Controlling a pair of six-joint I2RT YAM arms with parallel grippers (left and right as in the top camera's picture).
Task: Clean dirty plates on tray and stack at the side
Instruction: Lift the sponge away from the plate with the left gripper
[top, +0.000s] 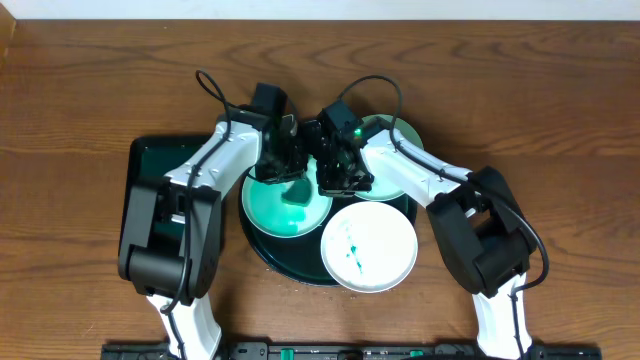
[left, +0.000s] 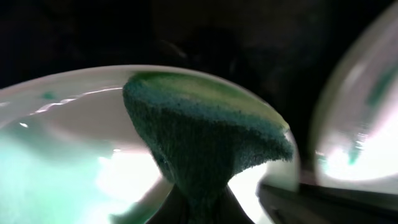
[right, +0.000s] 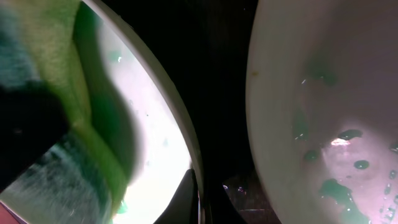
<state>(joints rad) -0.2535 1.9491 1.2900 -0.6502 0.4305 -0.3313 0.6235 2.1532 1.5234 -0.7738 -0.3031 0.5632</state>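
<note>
The left gripper (top: 288, 172) is pinching a green sponge (left: 205, 143) tight and pressing it onto the left plate (top: 268, 208) at the tray's (top: 262, 252) left edge. The right gripper (top: 337, 180) is sitting closed at that plate's rim, though it is unclear whether it is clamping it. The arms are hiding much of the back plate (top: 405, 135). The smeared front plate (top: 370, 245) is overhanging the tray's front-right edge.
</note>
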